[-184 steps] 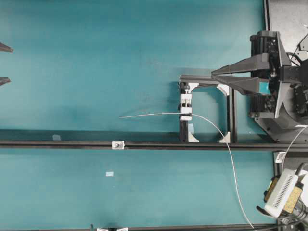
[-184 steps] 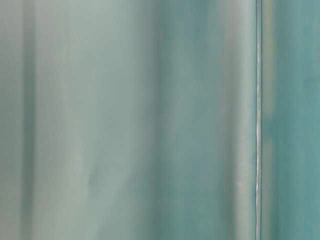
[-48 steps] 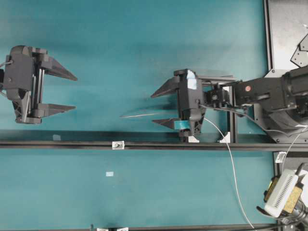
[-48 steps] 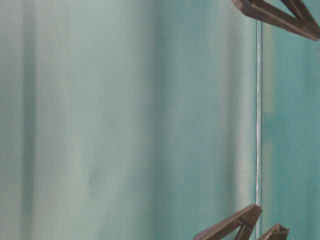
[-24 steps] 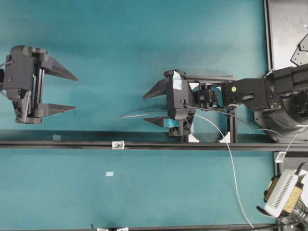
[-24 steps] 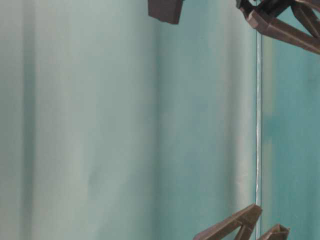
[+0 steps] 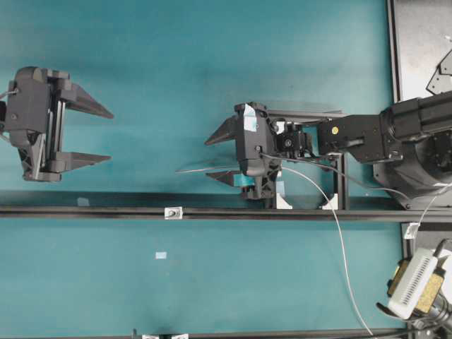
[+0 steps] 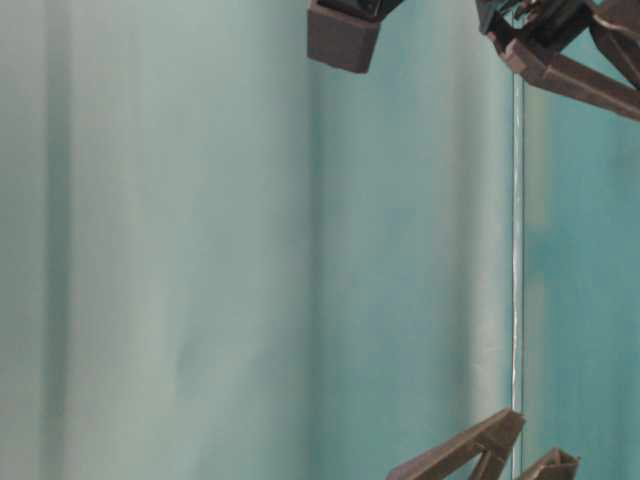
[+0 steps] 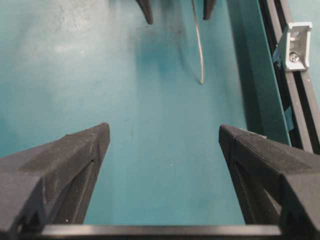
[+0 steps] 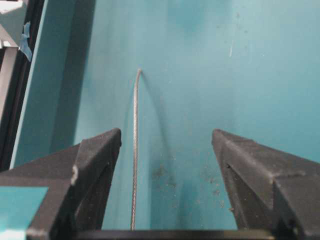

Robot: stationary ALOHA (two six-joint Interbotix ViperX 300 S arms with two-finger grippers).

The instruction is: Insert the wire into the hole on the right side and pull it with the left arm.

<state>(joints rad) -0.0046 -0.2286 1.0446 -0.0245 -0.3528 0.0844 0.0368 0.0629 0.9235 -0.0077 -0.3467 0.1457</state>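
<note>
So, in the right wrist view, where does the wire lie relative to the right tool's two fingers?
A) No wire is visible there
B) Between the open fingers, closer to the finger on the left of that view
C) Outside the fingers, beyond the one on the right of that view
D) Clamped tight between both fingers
B: the wire runs through the gap of the open right tool, near the finger on the left of that view, with no finger closed on it.

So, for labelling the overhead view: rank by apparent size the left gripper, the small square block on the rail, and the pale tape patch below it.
1. left gripper
2. small square block
3. tape patch, only slightly smaller than the block
</note>
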